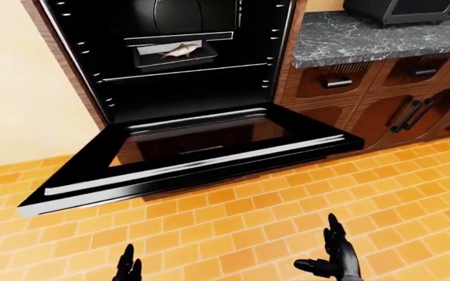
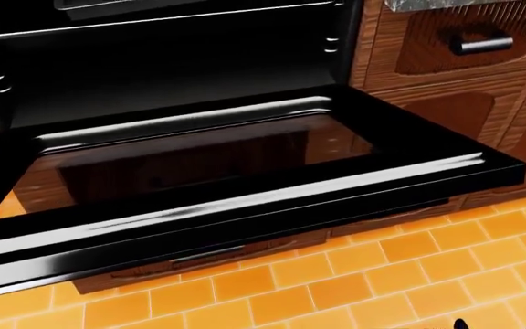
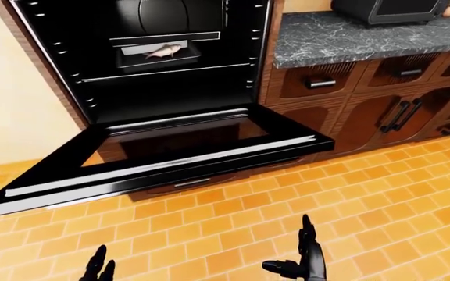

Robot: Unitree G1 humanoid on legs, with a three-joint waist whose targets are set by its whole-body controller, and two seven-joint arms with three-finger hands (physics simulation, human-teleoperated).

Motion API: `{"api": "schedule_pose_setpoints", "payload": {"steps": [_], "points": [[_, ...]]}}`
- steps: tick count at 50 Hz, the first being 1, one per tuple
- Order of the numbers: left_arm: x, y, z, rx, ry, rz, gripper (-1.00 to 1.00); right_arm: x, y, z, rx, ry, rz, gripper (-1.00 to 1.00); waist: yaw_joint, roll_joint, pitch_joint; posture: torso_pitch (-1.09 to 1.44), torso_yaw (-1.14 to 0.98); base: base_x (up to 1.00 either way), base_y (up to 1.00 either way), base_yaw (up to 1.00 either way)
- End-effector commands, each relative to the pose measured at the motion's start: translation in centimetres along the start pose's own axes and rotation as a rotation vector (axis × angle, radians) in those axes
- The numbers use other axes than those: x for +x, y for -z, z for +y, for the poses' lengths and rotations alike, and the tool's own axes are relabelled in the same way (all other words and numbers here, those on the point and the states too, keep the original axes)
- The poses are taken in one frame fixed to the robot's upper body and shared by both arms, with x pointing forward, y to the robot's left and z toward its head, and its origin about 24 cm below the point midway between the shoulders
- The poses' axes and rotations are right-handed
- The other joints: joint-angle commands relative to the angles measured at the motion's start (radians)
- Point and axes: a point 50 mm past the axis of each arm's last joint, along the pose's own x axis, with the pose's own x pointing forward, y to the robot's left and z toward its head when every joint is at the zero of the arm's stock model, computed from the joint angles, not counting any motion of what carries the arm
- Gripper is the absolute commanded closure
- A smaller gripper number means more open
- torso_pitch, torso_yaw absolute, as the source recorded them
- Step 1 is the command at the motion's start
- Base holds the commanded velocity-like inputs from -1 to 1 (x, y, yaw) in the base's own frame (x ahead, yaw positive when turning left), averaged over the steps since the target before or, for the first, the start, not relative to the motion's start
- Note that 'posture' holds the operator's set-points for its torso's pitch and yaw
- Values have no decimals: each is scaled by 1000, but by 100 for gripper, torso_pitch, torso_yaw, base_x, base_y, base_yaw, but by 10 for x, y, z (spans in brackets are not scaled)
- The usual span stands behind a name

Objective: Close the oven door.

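We are in a home kitchen: a built-in oven [image 1: 186,70] stands on our left, its door [image 1: 202,155] dropped open, beside dark wooden cabinets [image 1: 397,99] under a grey stone counter [image 1: 366,38], with orange floor tiles [image 1: 233,234] nearest us.

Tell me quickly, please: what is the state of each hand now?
Left hand: only the fingertips show at the bottom edge; they hold nothing, but open or closed cannot be told.
Right hand: open, fingers spread, holding nothing, below the oven door.
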Motion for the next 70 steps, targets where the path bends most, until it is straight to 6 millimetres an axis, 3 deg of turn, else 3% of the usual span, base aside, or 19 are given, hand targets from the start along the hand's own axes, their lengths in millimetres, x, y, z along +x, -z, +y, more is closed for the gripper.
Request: {"api": "schedule_pose_setpoints", "payload": {"steps": [1, 4, 5, 7, 10, 15, 18, 19, 28, 33, 35, 39, 43, 45, 47, 59, 63, 64, 70], "points": [[5, -10, 0, 14, 6, -57, -100, 5, -10, -4, -11, 7, -55, -100, -2, 0, -10, 0, 0, 0, 27, 0], [6, -11, 1, 14, 7, -55, -100, 5, -10, -3, -11, 6, -54, -100, -6, -61, -21, 0, 0, 0, 26, 0], [6, -12, 1, 13, 7, -55, -100, 5, -10, -3, -11, 6, -54, -100, -16, -5, -10, 0, 0, 0, 26, 0], [6, -11, 2, 13, 7, -55, -100, 4, -10, -3, -12, 6, -54, -100, -15, -23, -16, 0, 0, 0, 27, 0], [6, -11, 1, 13, 7, -54, -100, 4, -10, -3, -12, 6, -54, -100, -15, -12, -18, 0, 0, 0, 27, 0], [5, -11, 2, 13, 7, -53, -100, 4, -10, -3, -12, 6, -53, -100, -13, 55, -6, 0, 0, 0, 27, 0], [5, -11, 2, 13, 7, -53, -100, 4, -10, -3, -12, 6, -53, -100, -7, 154, -28, 0, 0, 0, 27, 0], [5, -11, 2, 13, 7, -53, -100, 4, -10, -3, -12, 6, -53, -100, -1, 103, -19, 0, 0, 0, 27, 0], [5, -10, -1, 13, 8, -57, -100, 5, -10, -3, -11, 5, -54, -100, -4, 36, -4, 0, 0, 0, 27, 0], [5, -10, -1, 13, 7, -56, -100, 4, -10, -3, -11, 5, -53, -100, -10, -49, -14, 0, 0, 0, 27, 0], [5, -10, -1, 13, 7, -57, -100, 4, -10, -3, -11, 5, -53, -100, -19, -17, -11, 0, 0, 0, 28, 0], [5, -10, 0, 13, 6, -55, -100, 4, -9, -3, -12, 4, -51, -100, -17, -15, -19, 0, 0, 0, 27, 0], [5, -10, 0, 13, 7, -54, -100, 4, -10, -3, -12, 5, -51, -100, -13, 28, -7, 0, 0, 0, 28, 0], [5, -10, 0, 13, 7, -54, -100, 4, -10, -3, -12, 5, -51, -100, -14, 66, -8, 0, 0, 0, 27, 0], [5, -10, 0, 13, 7, -54, -100, 4, -10, -3, -12, 4, -51, -100, -10, 136, -23, 0, 0, 0, 27, 0], [4, -9, 0, 13, 9, -51, -100, 4, -9, -3, -12, 4, -51, -100, -5, 22, -6, 0, 0, 0, 27, 0], [4, -10, 0, 13, 8, -52, -100, 4, -9, -3, -12, 4, -51, -100, -9, -57, -17, 0, 0, 0, 27, 0], [4, -9, 0, 13, 9, -52, -100, 4, -10, -3, -12, 4, -51, -100, -18, -20, -9, 0, 0, 0, 28, 0], [5, -10, -1, 12, 11, -52, -100, 5, -10, -3, -12, 4, -52, -100, -15, -3, -14, 0, 0, 0, 27, 0]]}}
